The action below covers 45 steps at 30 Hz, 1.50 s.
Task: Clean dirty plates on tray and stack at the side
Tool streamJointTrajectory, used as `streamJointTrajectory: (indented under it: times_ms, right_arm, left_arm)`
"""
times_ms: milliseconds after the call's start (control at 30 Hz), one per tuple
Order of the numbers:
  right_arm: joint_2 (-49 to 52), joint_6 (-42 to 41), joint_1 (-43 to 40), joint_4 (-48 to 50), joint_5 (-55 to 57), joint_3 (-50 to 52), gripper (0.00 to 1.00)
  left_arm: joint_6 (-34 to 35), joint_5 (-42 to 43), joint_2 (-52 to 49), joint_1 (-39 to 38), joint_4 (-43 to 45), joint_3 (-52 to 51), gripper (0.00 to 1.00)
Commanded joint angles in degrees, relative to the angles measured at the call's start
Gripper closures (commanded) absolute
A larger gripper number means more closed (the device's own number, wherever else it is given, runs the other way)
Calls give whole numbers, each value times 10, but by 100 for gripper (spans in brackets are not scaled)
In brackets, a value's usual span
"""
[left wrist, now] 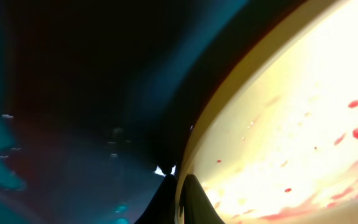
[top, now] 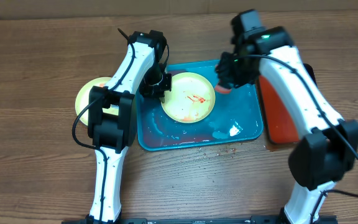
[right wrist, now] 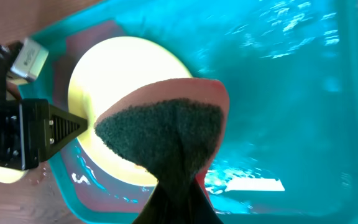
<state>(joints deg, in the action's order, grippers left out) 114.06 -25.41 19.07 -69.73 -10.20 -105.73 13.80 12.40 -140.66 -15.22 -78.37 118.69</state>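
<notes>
A pale yellow-green plate (top: 188,96) smeared with red sauce lies in the left half of the turquoise tray (top: 247,124). My left gripper (top: 160,84) is shut on this plate's left rim; in the left wrist view the fingers (left wrist: 178,180) pinch the rim of the plate (left wrist: 291,124). My right gripper (top: 224,81) is shut on a pink sponge with a dark scouring face (right wrist: 166,137) and holds it over the plate's right edge (right wrist: 123,62). A second yellow-green plate (top: 89,93) lies on the table left of the tray. The light blue plate is out of view.
A smaller red tray (top: 278,118) sits right of the turquoise tray, under my right arm. The tray floor (right wrist: 291,93) is wet with reddish streaks. Crumbs lie on the wooden table (top: 229,149) near the tray's front edge.
</notes>
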Motion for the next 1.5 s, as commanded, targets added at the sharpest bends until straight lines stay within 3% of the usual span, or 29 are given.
streamJointTrajectory:
  times_ms: [0,167,433,900,1167,1467]
  right_arm:
    - [33,3,12,8,-7,-4,96]
    - [75,3,12,27,-15,-4,96]
    - [129,3,12,61,-26,-4,96]
    - [222,-14,16,19,-34,-3,96]
    - [238,-12,71,43,-125,-3,96]
    - [238,-28,121,18,-97,-3,96]
  left_arm:
    - [-31,61,-23,-8,25,-80,95]
    - [-41,90,-23,5,56,-139,95]
    - [-51,97,-23,12,47,-145,96]
    - [-63,101,-23,10,58,-173,96]
    - [-59,103,-23,10,63,-173,96]
    - [-43,95,-23,13,63,-173,96]
